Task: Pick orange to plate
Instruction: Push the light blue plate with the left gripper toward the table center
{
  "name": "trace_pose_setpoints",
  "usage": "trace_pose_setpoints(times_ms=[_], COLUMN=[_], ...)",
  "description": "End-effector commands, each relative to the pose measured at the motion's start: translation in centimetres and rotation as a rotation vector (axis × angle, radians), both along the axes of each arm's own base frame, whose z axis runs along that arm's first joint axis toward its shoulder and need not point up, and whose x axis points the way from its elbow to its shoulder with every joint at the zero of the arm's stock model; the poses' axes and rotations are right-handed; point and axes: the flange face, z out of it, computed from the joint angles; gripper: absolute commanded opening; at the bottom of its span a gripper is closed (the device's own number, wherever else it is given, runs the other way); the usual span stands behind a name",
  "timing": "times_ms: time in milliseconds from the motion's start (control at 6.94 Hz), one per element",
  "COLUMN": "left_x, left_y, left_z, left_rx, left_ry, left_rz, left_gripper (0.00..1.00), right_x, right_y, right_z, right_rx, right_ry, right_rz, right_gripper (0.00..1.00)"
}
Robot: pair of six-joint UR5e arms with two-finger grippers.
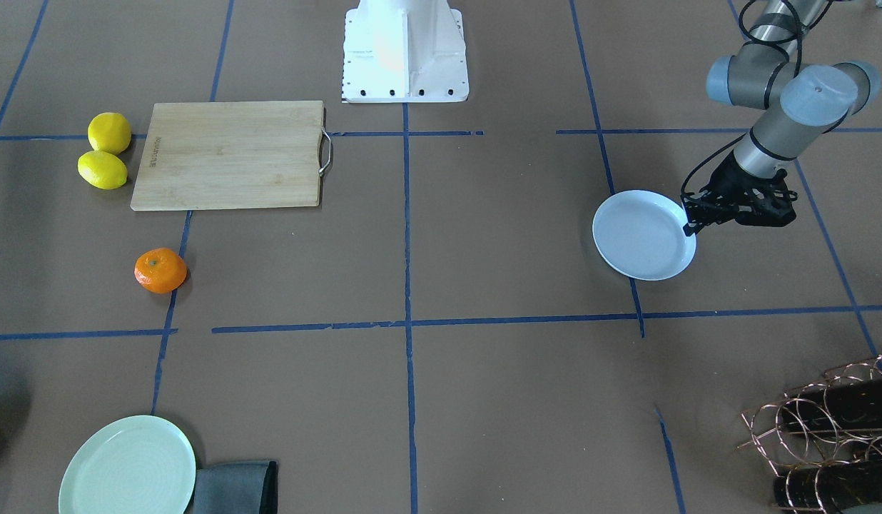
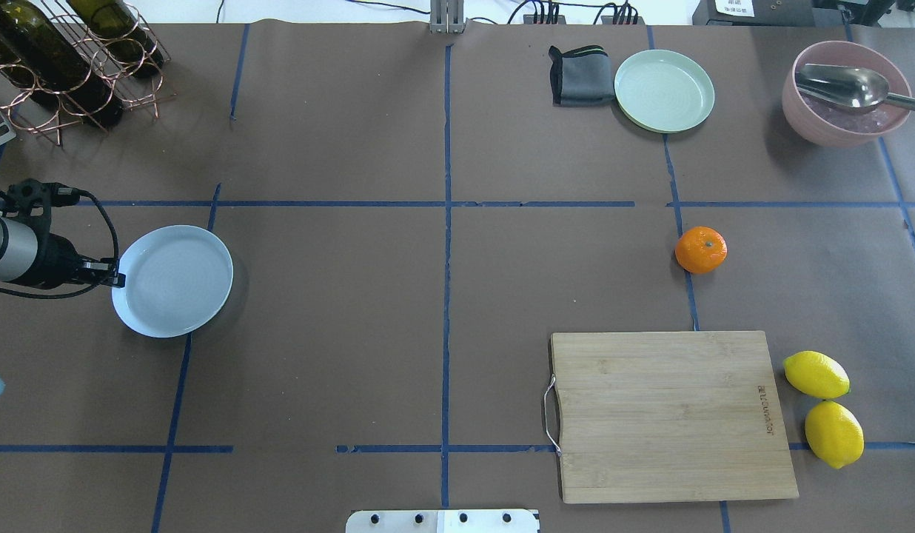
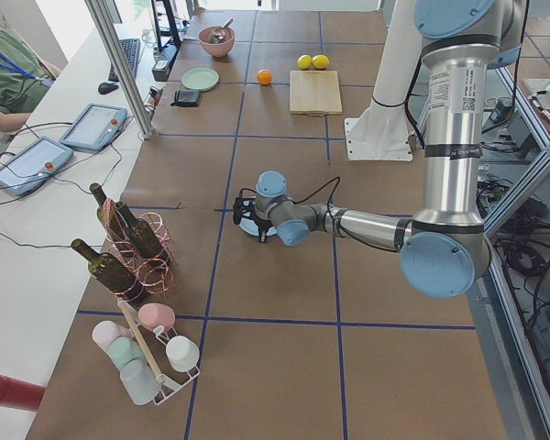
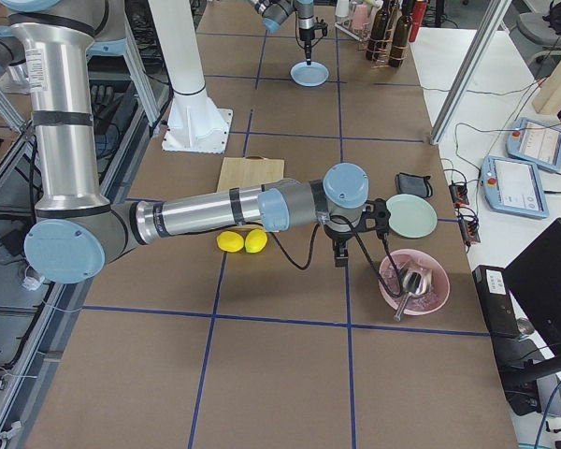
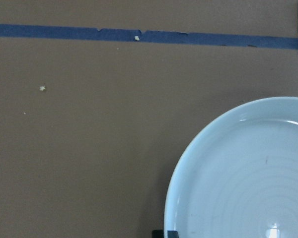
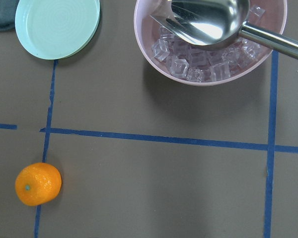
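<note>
While orange (image 2: 701,249) sits far off, L pincer (image 2: 119,280) clamps plate (image 2: 176,281) rim, R pincer (image 4: 339,256) state can't tell.

Both arms are stretched out, only the left one low.
The left gripper (image 1: 691,225) and the right gripper (image 4: 339,260) are pointed downward; the left is nearly closed, the right one's state can't be told.

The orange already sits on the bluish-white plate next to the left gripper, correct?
Not quite: the orange lies on the table, far from the plate, which is empty. The overhead view shows this. The plate is next to the left gripper.
</note>
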Motion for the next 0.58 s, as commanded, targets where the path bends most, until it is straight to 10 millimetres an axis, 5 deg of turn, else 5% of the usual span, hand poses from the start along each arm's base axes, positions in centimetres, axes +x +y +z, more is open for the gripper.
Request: trace_pose_setpoints(times_ms=[0,144,432], left_x=[-4.7,-4.2,1.5], left_y=[-1.0,-3.3,-10.4], left_z=[-3.7,-6.9,-17.3], left_rx=[-0.039,-0.050,-0.128], left_ry=[0.085,0.108,0.139], left_rz=[-0.006,-0.005,-0.079], left_gripper=[0.00,0.00,0.00], right_x=[0.1,-0.1,-1.4], right_y=[0.1,0.0,0.0], right_z=[-0.6,-0.5,-0.9], right_rx=[0.013,0.015,-0.007], right_ry=[0.009,0.012,0.010], right_rz=[0.002,-0.001,-0.006], right_gripper=[1.00,1.00,1.00])
